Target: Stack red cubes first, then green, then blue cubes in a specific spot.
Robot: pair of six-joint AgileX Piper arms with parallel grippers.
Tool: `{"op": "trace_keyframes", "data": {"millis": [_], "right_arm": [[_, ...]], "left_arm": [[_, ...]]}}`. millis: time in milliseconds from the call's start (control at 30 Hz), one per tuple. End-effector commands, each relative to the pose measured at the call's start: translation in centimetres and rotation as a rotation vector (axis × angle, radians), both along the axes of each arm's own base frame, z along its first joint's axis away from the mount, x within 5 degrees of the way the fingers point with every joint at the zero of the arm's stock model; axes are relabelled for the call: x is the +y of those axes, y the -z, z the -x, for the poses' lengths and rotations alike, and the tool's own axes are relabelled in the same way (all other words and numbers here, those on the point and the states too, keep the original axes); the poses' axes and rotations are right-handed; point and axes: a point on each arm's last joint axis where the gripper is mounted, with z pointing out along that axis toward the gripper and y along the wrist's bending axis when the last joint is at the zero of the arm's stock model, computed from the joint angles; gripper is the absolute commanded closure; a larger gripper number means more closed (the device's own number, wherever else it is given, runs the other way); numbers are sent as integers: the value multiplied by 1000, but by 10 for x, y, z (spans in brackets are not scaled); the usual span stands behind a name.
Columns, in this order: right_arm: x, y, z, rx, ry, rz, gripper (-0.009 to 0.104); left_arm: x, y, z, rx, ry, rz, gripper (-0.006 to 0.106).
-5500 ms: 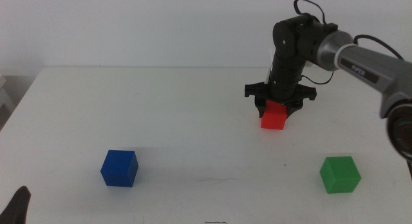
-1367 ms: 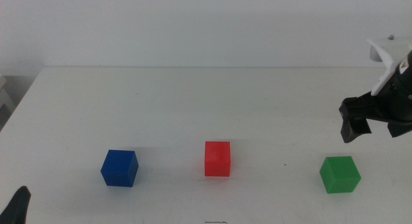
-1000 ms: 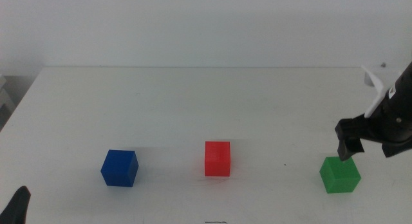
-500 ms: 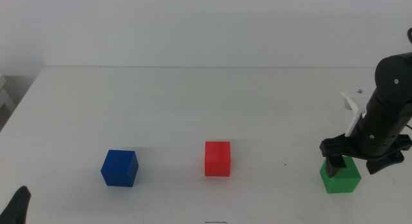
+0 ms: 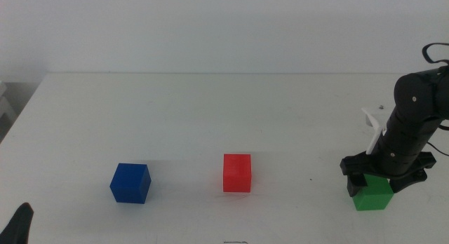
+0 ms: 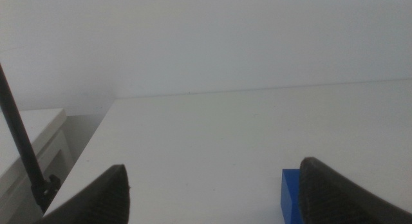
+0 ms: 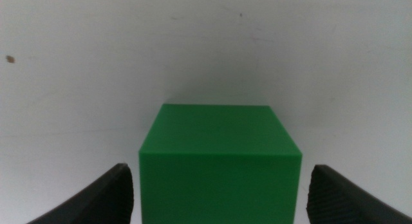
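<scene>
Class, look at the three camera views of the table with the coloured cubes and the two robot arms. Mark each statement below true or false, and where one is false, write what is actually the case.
1. The right claw is down over the green cube, its jaws open on either side of it. True.
2. The red cube is stacked on the blue cube. False: both sit apart on the white table, the red one between the blue and green cubes.
3. The left claw holds the blue cube. False: it is open and waits at the near left edge, the cube only beside one jaw.
4. No cube has another cube on top of it. True.
5. The green cube is lifted off the table. False: it rests on the table.
</scene>
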Motion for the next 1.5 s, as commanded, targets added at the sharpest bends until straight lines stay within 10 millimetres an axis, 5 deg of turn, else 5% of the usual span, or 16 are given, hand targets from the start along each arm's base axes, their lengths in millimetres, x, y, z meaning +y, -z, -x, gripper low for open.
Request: {"op": "trace_keyframes", "data": {"millis": [0,100,267,467,667,800,1267,1467], "right_arm": [[-1,-16,-4,-67,-17,-2,10],[-2,-16,-4,-71,-18,7,30],[0,-21,-2,-61,-17,18,96],[21,-60,3,-85,6,15,96],[64,-127,15,-142,48,30,96],[89,-152,13,-196,46,-18,96],[188,-131,-3,-155,8,-136,96],[205,-117,-6,-124,29,-144,96]], "left_arm": [[0,-9,2,-100,-3,26,14],[0,-9,2,-100,-3,26,14],[0,-9,2,-100,-3,26,14],[0,-9,2,-100,-3,26,14],[0,-9,2,-100,-3,26,14],[0,-9,2,-100,-3,26,14],[0,-9,2,-100,-3,26,14],[0,-9,2,-100,-3,26,14]]}}
